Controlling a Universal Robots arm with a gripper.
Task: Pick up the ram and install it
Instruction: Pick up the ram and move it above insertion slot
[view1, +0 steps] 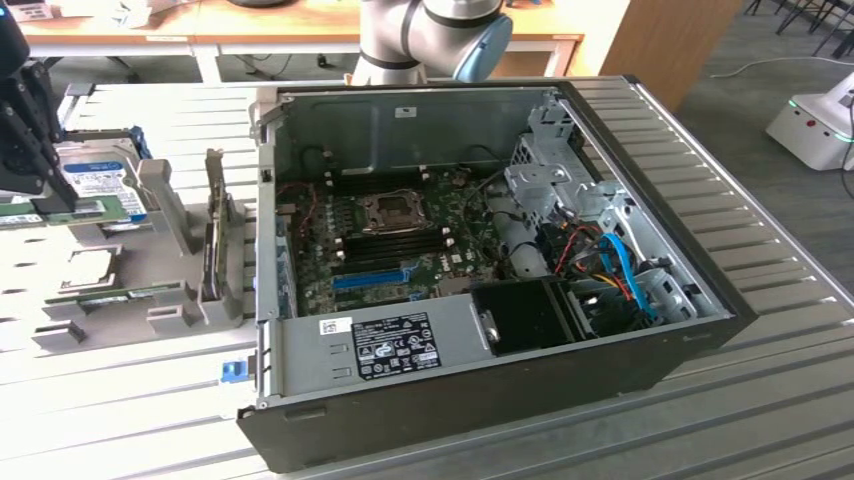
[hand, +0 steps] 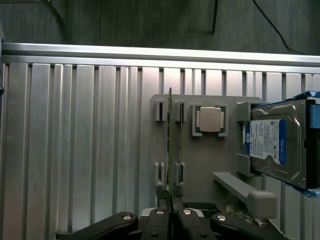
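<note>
"Exterior view takes in the whole room, doesn't it? What's biggest from where you stand?"

"The ribbed metal tabletop (view1: 747, 400). On it is the black computer case (view1: 534, 390), lying with its open side up. Inside you can see the green motherboard (view1: 441, 235), with a bright blue slot (view1: 370, 277) near its front edge. The arm (view1: 427, 30) rises on the far side of the case."

"And the ram?"

"It's over on a flat grey holder (hand: 205, 165), which lies on the same tabletop to the exterior view's left of the case. The wrist view gives it best. A silver hard drive (hand: 277, 142) with a blue-white label leans in a cradle at one side of the holder. A square processor chip (hand: 210, 120) sits in a frame beside the drive. Just past the chip is the ram (hand: 170, 145), seen edge-on as a thin line running between two pairs of small grey clips."

"Seated in them, or lifted clear?"

"I can't tell from this angle."

"How are the jaws?"

"Drawn in tight on the ram's near end. The dark fingers (hand: 161, 220) lie one against each face, with no gap showing. They hold the ram and touch nothing else that I can see."
</note>
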